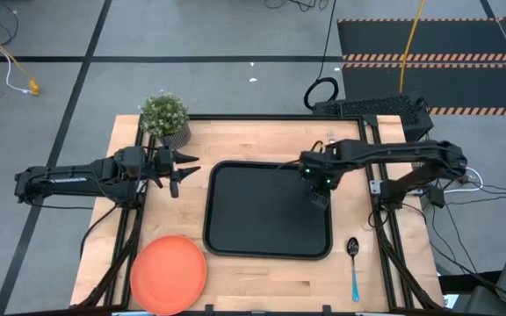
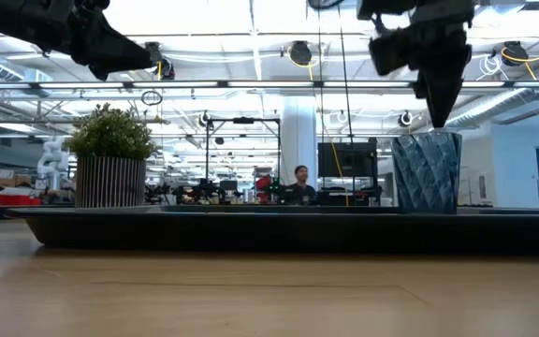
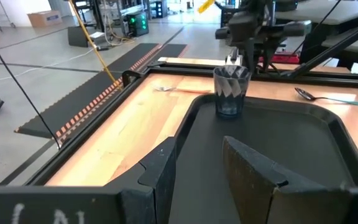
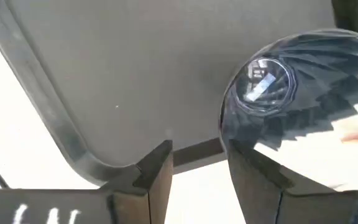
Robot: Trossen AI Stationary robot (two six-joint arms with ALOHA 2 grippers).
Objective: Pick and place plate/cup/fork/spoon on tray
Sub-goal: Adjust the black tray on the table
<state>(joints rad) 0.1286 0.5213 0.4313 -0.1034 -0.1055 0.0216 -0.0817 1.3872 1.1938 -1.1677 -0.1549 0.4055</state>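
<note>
1. Large black rectangular tray with a low raised rim (image 1: 235, 241): lies at the middle of the wooden table (image 1: 262, 281), its long sides running left to right across the table.
2. Small dark faceted round cup (image 3: 231, 91): stands upright inside the tray, near the tray's far right corner. This item appears placed.
3. Right gripper (image 1: 315, 187): hangs directly above the cup, fingers spread with nothing between them and, in the low view, clear of the cup's rim.
4. Slim spoon with a dark oval bowl and light blue handle (image 1: 354, 269): lies on the table just beside the tray's near right corner. Its long axis runs far-to-near, roughly parallel to the tray's right rim, bowl at the far end. It lies toward the table's near edge from the right gripper, and the right arm is clearly the nearer; a grasp across the handle seems the likely next call.
5. Flat round orange plate (image 1: 169, 273): rests near the table's near left corner, outside the tray.
6. Slim fork with an orange-yellow handle (image 3: 169, 89): lies on the table beyond the tray's far rim.
7. Left gripper (image 1: 181, 168): waits above the table's left side, near the tray's far left corner, fingers spread and empty.
</note>
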